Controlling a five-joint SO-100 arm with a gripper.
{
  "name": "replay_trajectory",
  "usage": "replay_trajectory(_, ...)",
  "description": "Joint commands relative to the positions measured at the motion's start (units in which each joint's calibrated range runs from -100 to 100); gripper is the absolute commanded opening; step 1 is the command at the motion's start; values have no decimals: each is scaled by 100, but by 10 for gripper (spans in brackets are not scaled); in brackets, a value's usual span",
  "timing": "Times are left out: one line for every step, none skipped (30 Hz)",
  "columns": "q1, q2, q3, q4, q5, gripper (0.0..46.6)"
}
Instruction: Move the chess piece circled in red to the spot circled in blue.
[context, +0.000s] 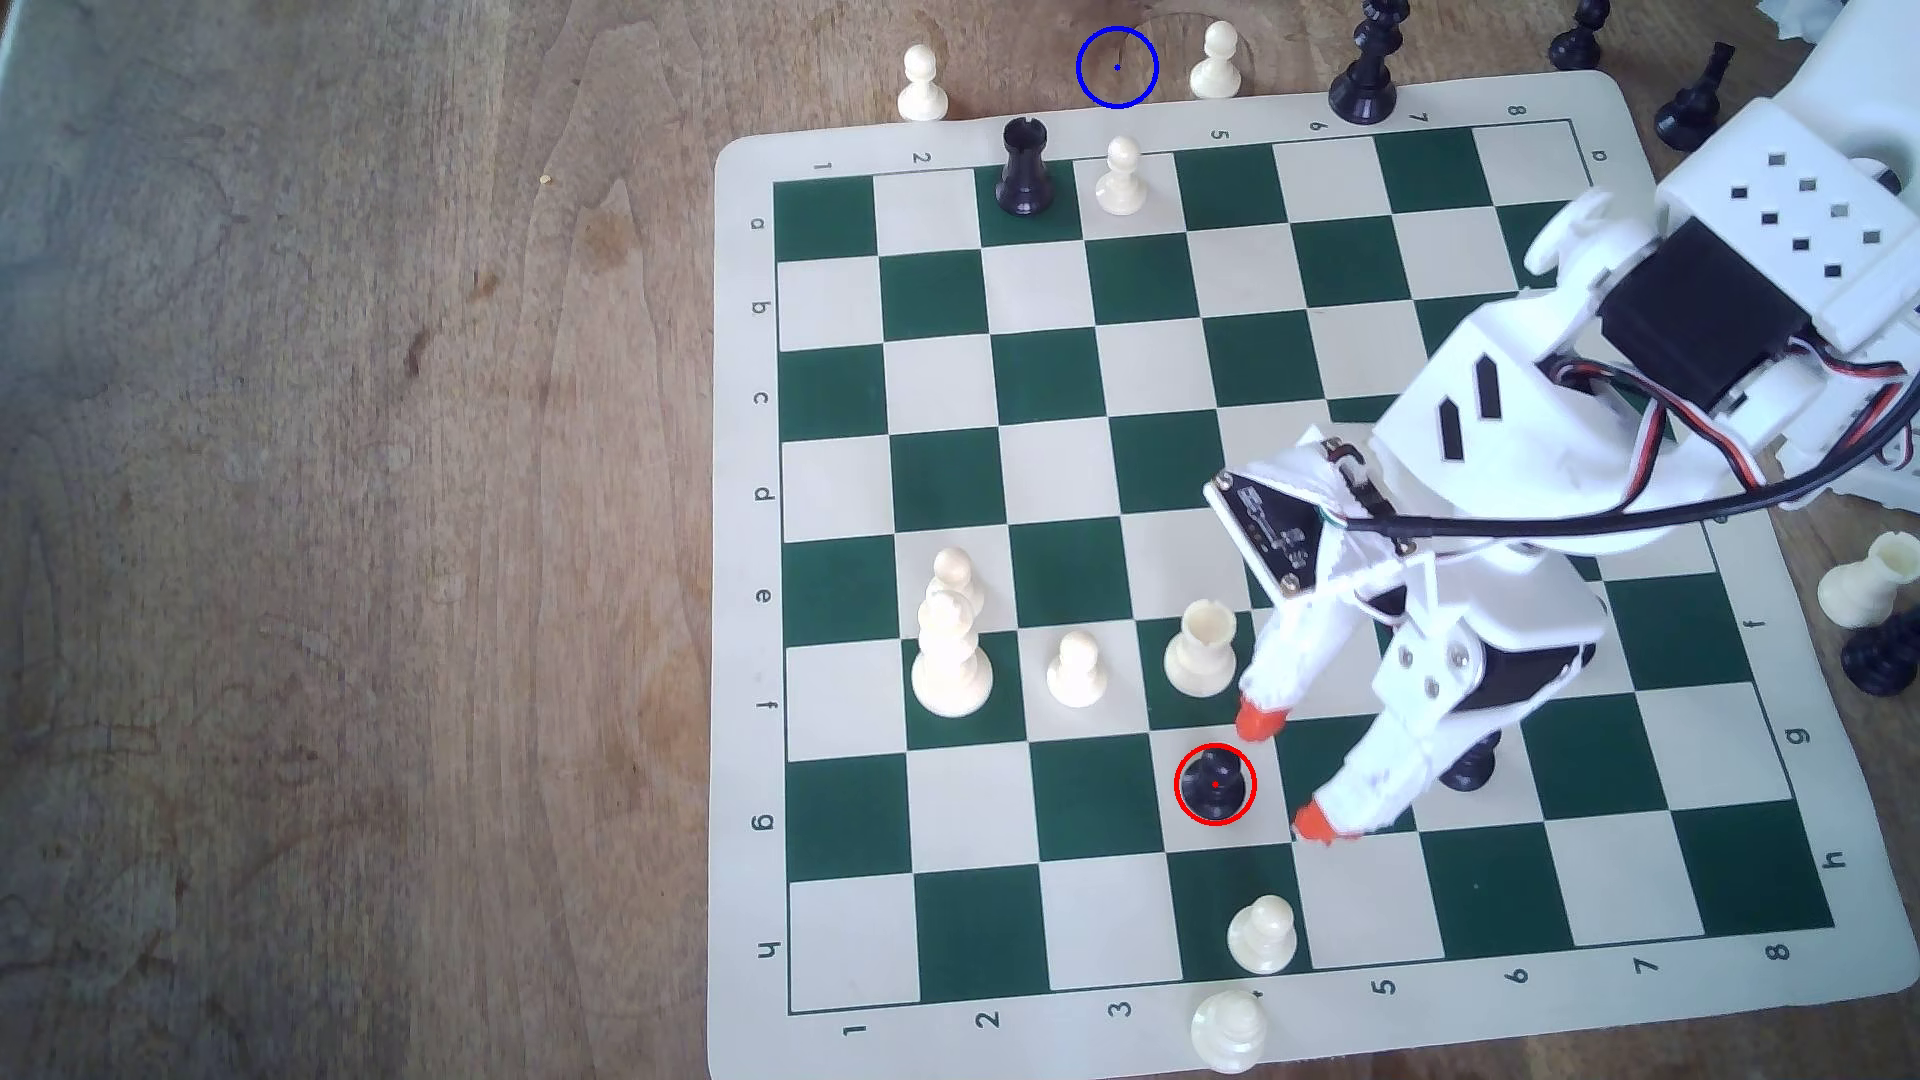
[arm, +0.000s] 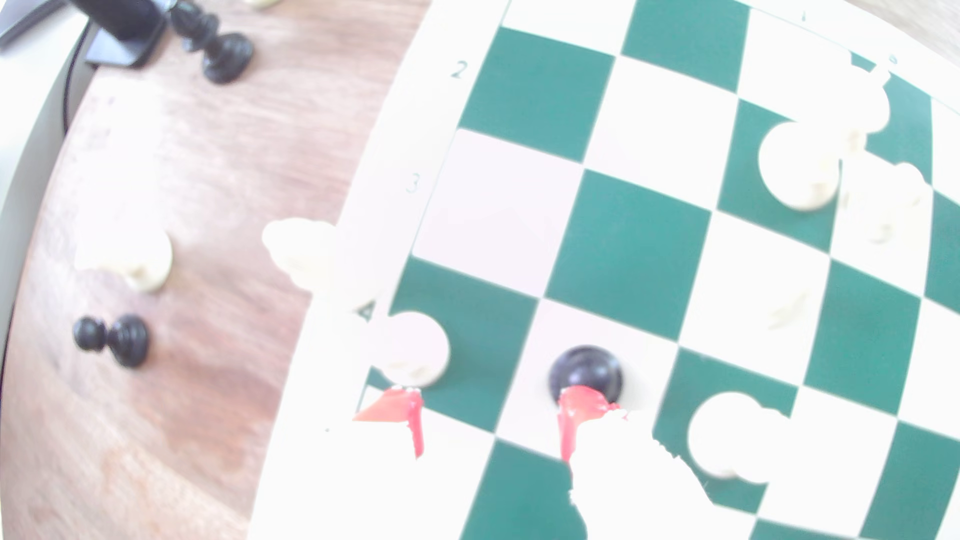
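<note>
Your pawn (context: 1215, 783) stands upright inside the red ring (context: 1215, 746), on a light square low and right of centre in the exterior view, in the row marked g. Your claw (context: 1286, 771) sits just to the right of it in that view, jaws partly open and empty, with one orange tip (context: 1258, 720) above and right of the pawn and the other tip (context: 1313, 821) below and right. So the pawn lies just off the mouth of the claw, toward the exterior view's left, not yet between the tips.

In the wrist view the pawn (arm: 586, 372) shows right beyond one red tip (arm: 581, 406), while the other tip (arm: 396, 407) sits near a white pawn (arm: 415, 350). By that picture the pawn is off-centre in the opening, close to one finger. You would likely need to shift sideways as well as forward before closing, or that finger may knock it over.

Mind the white rook (context: 1201, 649) just above the upper tip in the exterior view; it is a close neighbour.

The blue ring (context: 1117, 66) is at the top of the exterior view, off the board (context: 743, 519) on bare wood, between two white pawns and well apart from the pawn. The pawn's axis is vertical, so a grip from either side should do.
</note>
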Motion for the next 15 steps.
replay_trajectory(-57,82,-55,-301,-20,145)
replay_trajectory(-49,99,-55,-334,-15,146)
replay_trajectory(-41,107,-55,-358,-10,147)
replay_trajectory(-25,124,-55,-383,-10,148)
replay_trajectory(-10,141,-55,-407,-10,148)
replay_trajectory(29,167,-55,-432,5,148)
replay_trajectory(45,175,-55,-432,10,148)
replay_trajectory(61,167,-55,-432,15,148)
replay_trajectory(76,141,-55,-432,15,148)
replay_trajectory(92,99,-64,-432,20,148)
replay_trajectory(115,90,-64,-432,20,148)
replay_trajectory(139,82,-74,-432,29,148)
replay_trajectory(162,82,-83,-432,34,148)
replay_trajectory(186,82,-83,-432,34,148)
replay_trajectory(209,82,-55,-432,39,148)
